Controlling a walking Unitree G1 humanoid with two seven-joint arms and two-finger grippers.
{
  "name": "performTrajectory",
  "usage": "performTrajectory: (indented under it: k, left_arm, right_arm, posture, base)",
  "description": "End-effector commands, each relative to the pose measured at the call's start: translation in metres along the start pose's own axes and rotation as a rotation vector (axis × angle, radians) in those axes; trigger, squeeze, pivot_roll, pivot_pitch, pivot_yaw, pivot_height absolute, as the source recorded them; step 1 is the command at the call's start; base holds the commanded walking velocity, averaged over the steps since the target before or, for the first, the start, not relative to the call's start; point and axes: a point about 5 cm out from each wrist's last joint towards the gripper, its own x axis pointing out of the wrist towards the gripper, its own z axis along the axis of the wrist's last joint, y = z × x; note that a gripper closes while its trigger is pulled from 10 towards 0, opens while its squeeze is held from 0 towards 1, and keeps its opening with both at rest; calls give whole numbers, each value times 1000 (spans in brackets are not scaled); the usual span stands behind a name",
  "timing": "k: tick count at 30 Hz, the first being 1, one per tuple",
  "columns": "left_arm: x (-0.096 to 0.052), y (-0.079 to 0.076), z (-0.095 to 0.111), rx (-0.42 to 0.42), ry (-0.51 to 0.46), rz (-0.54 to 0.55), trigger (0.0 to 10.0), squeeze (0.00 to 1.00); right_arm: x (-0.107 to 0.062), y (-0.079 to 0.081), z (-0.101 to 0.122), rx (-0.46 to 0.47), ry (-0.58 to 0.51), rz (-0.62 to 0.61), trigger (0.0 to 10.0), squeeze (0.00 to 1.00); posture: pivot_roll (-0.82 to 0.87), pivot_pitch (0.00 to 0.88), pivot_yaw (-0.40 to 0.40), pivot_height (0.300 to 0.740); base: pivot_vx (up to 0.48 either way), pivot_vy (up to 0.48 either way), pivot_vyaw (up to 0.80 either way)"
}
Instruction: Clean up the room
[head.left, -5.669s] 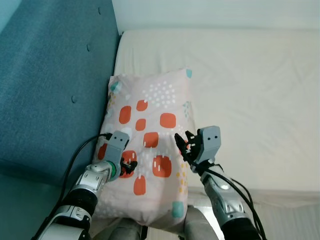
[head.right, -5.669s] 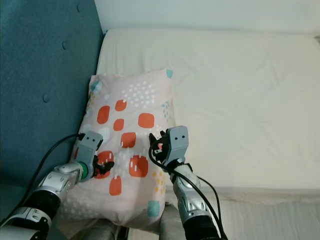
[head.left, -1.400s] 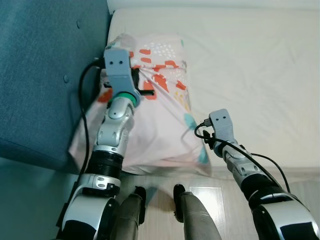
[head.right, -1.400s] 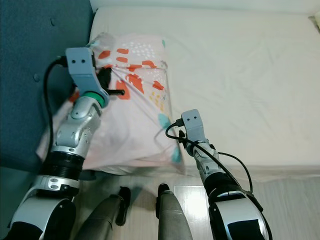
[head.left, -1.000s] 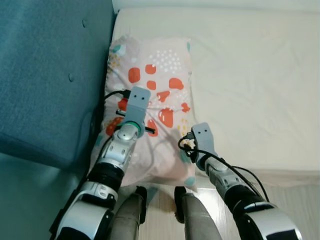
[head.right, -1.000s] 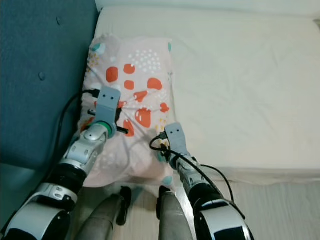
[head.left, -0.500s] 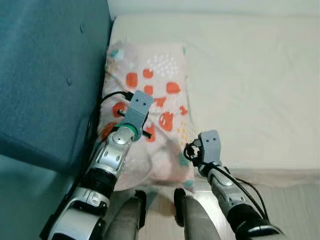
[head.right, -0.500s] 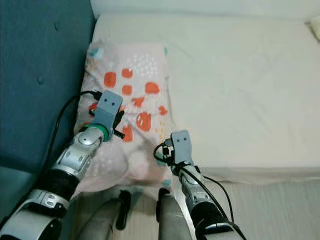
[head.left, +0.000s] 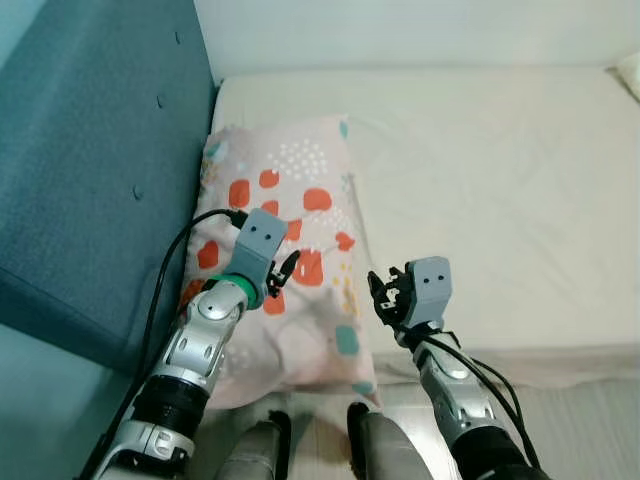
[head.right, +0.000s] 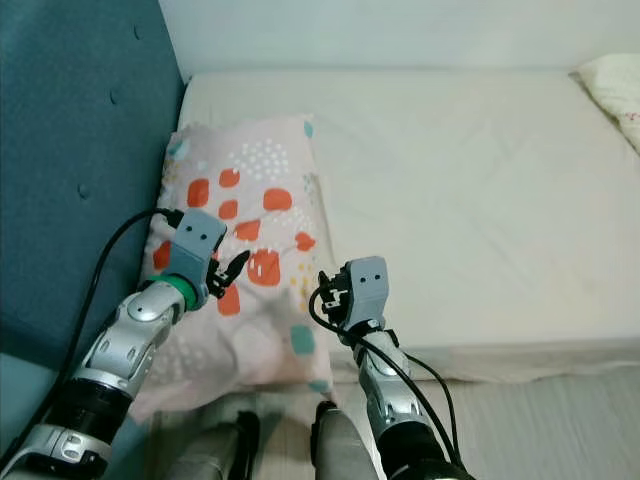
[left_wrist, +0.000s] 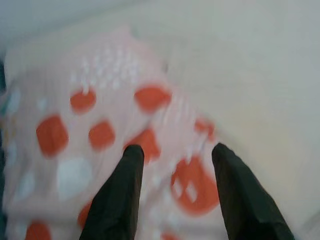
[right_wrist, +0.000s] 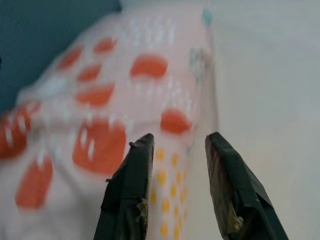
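Looks mostly done for the pillow (head.left: 285, 255): flat on the mattress (head.left: 500, 190) at its left end, long side snug against the blue headboard (head.left: 90, 170), near corner drooping a little over the front edge. Released by both arms, judging from the wrist views. Left gripper (head.left: 280, 275) poised above the pillow's middle, fingers (left_wrist: 117, 200) spread wide with nothing between them, only orange-spotted fabric beyond. Right gripper (head.left: 385, 295) near the pillow's right edge, over the seam where fabric meets sheet, fingers (right_wrist: 127, 190) parted and likewise empty. Probably left to do: perhaps a nudge to bring that hanging corner fully onto the bed, then on to whatever else needs tidying. Worth noting from the right eye view: a second pillow (head.right: 615, 85), pale and patterned, at the bed's far right corner. From the wrist views alone: clear proof of open, empty jaws, harder to judge from the head camera.
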Motion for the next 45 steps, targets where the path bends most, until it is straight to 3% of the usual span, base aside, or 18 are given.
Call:
performTrajectory:
  k: [1,4,6,7,16,22,30,36,45]
  left_arm:
    - [-4,-1,0,-28,-24,-6,10000,0]
    - [-4,1,5,-103,-49,21,10000,0]
    - [-4,1,5,-103,-49,21,10000,0]
    - [-4,7,6,-183,-47,66,10000,0]
    - [-3,7,9,-213,-69,79,10000,0]
    - [-1,11,10,-306,-54,153,10000,0]
    - [0,14,13,-237,-73,160,10000,0]
    - [-2,1,15,-205,-84,117,10000,0]
    - [0,1,19,-151,-99,114,10000,0]
  right_arm:
    - [0,-3,11,20,-49,-12,10000,0]
    - [5,-1,34,7,-141,-1,10000,0]
    - [5,-1,34,7,-141,-1,10000,0]
    - [8,3,48,-22,-191,8,10000,0]
    - [10,8,53,7,-215,-7,10000,0]
    - [11,17,53,74,-193,13,10000,0]
    - [9,22,59,92,-197,34,10000,0]
    - [9,13,65,94,-212,-4,10000,0]
    - [8,17,60,92,-178,3,10000,0]
  posture:
    - [-65,38,24,740]
    - [-70,23,17,740]
    - [-70,23,17,740]
    - [-73,14,13,740]
    - [-78,4,10,740]
    - [-85,1,10,740]
    - [-87,0,-4,740]
    - [-87,14,3,740]
    - [-82,25,4,740]
  base:
    - [0,0,0]
    - [0,0,0]
    - [0,0,0]
    - [0,0,0]
    - [0,0,0]
    - [0,0,0]
    - [0,0,0]
    - [0,0,0]
    - [0,0,0]
